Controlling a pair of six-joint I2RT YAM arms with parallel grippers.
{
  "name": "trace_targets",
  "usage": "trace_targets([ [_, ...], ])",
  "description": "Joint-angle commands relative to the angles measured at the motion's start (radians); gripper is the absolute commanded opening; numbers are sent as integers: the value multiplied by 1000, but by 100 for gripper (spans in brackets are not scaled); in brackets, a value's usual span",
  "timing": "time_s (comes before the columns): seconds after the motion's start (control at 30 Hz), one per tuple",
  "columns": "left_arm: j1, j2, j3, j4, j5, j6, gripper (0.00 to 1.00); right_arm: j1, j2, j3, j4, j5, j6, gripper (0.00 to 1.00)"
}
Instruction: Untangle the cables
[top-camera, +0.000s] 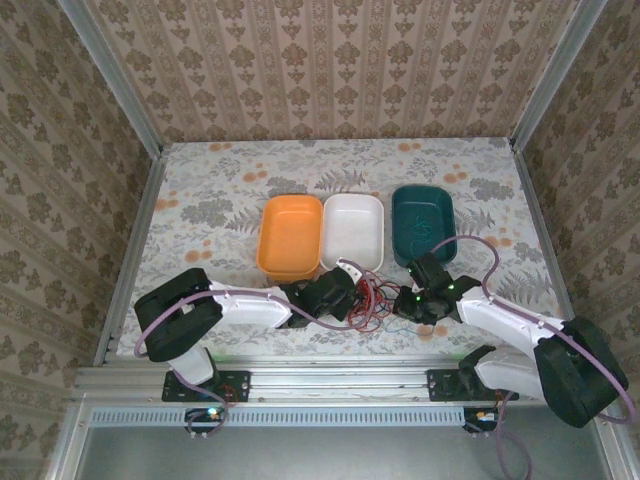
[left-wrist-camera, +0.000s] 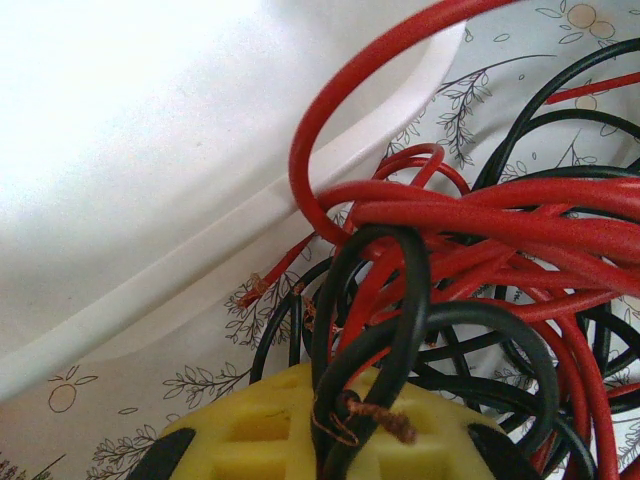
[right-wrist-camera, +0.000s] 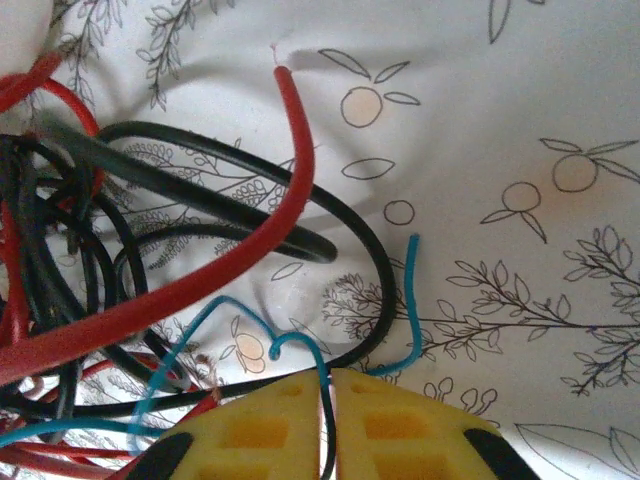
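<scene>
The cables lie in one red, black and blue-green tangle on the tablecloth, just in front of the white tray. My left gripper reaches into the tangle from its left side. In the left wrist view, the left gripper is shut on black cable loops, with red cables bunched above them. My right gripper sits at the tangle's right side. In the right wrist view, the right gripper is closing on a thin blue-green wire. A red cable and a black cable cross beyond it.
An orange tray, the white tray and a dark green tray stand in a row behind the tangle. The white tray's rim is close to the left fingers. Metal rails border the table.
</scene>
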Motion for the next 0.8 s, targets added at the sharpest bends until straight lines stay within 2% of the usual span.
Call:
trace_targets([
  [0.0,2,-4,3,11,-11,-20,0,6,-15,-1,-40,66,9,2],
  [0.1,2,-2,3,4,-18,-25,0,6,-96,20,-137,182,59,0],
  [0.27,3,2,-1,-8,-25,-25,0,-14,-330,67,-312,407,134,0],
  [0.4,4,10,-4,-14,-24,-24,0,-46,-462,141,-379,513,141,0],
  [0.6,4,15,-6,-32,-28,-24,0,-58,-572,245,-370,694,113,0],
  [0.77,4,13,-12,-48,-31,-24,0,-75,-597,313,-256,753,40,0],
])
